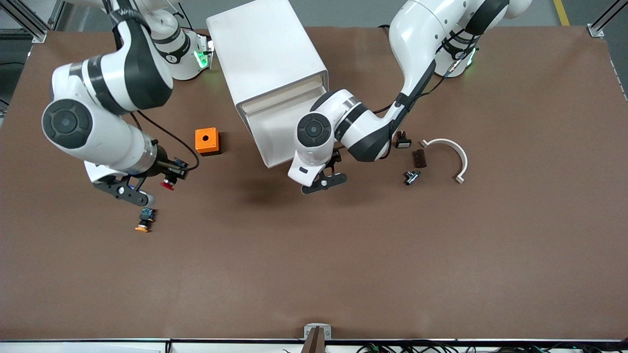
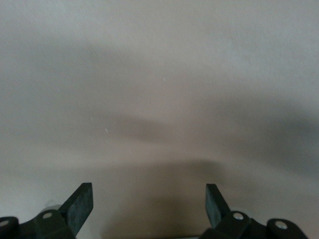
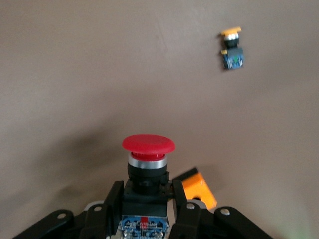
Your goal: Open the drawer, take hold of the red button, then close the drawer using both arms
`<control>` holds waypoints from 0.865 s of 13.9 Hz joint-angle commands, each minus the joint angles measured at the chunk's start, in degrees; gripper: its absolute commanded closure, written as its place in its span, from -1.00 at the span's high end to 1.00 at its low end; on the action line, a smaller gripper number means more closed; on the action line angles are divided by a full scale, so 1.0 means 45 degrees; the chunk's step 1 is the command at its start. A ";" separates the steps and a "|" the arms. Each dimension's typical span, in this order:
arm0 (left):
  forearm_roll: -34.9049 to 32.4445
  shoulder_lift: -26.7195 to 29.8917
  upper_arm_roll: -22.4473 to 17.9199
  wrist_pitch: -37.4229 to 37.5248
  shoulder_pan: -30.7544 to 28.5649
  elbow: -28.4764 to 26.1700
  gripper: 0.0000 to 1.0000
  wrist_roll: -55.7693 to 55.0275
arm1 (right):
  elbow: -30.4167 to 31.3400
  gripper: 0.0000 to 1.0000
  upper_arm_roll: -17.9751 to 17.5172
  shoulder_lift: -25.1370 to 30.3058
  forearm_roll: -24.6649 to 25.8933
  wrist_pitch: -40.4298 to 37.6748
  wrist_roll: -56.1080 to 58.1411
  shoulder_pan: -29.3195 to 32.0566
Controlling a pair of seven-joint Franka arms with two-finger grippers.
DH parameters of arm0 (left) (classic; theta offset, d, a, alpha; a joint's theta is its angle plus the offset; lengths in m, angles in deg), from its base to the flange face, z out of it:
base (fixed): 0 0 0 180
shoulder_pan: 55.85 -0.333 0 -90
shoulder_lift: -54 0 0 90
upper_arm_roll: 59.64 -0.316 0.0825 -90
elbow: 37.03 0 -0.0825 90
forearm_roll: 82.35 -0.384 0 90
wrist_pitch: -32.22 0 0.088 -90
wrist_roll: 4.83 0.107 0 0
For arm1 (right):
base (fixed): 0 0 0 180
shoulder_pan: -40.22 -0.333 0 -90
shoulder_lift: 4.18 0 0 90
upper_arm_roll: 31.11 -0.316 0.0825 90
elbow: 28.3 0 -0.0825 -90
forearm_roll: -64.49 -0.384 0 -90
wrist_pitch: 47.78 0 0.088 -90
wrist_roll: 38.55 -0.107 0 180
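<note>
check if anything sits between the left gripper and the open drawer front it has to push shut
Nothing visible does. The left gripper, fingers open, hangs just in front of the drawer, which is pulled out of the cabinet. The right gripper holds the button over bare table, clear of that path.

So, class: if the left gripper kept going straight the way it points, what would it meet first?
Probably the brown table top: it fills the left wrist view ahead of the open left gripper, with nothing between. Depth is unclear.
</note>
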 commanded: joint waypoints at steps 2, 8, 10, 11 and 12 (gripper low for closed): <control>0.0948 0.0093 -0.0048 -0.0104 0.0317 -0.0001 0.99 -0.0063 | 0.0855 -0.99 -0.0223 -0.0272 0.0154 0.1741 0.2349 0.1227; 0.2138 0.0034 -0.0048 -0.0085 0.1215 -0.0156 0.99 -0.0082 | 0.2590 -0.99 -0.0223 -0.0839 0.0954 0.5019 0.3311 0.1834; 0.2764 0.0054 -0.0048 -0.0085 0.1449 -0.0332 0.99 -0.0102 | 0.2847 -0.99 -0.0223 -0.1170 0.1092 0.5901 0.3409 0.1834; 0.3037 0.0092 -0.0048 -0.0085 0.1567 -0.0449 0.99 -0.0102 | 0.2847 -0.99 -0.0223 -0.1288 0.1111 0.5963 0.3448 0.1854; 0.3291 0.0093 -0.0048 -0.0085 0.1703 -0.0547 0.99 -0.0102 | 0.2847 -0.99 -0.0223 -0.1463 0.1131 0.6099 0.3584 0.1873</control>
